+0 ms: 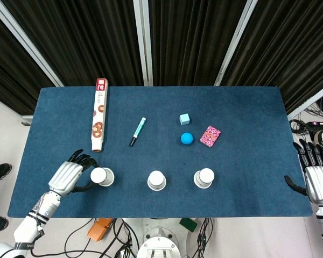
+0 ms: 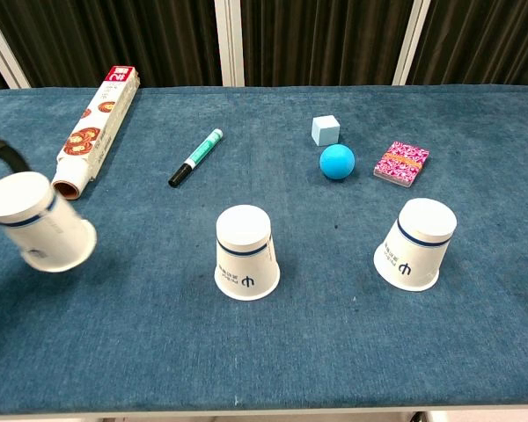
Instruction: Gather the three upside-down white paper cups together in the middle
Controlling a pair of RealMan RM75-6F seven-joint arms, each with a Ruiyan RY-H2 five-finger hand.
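Black ribbed curtains stand behind my blue felt counter. My left hand holds the tilted left paper cup, fingers curled around it. My right hand waits at the edge, fingers spread.

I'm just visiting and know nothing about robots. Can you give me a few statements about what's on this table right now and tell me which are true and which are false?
1. The left hand grips the left cup. True.
2. The middle cup lies on its side. False: it stands upside down on the table.
3. The right hand holds the right cup. False: it is off at the table's edge, holding nothing, fingers apart.
4. The blue ball sits next to a light blue cube. True.
5. The green marker is inside a cup. False: it lies on the table near the long box.
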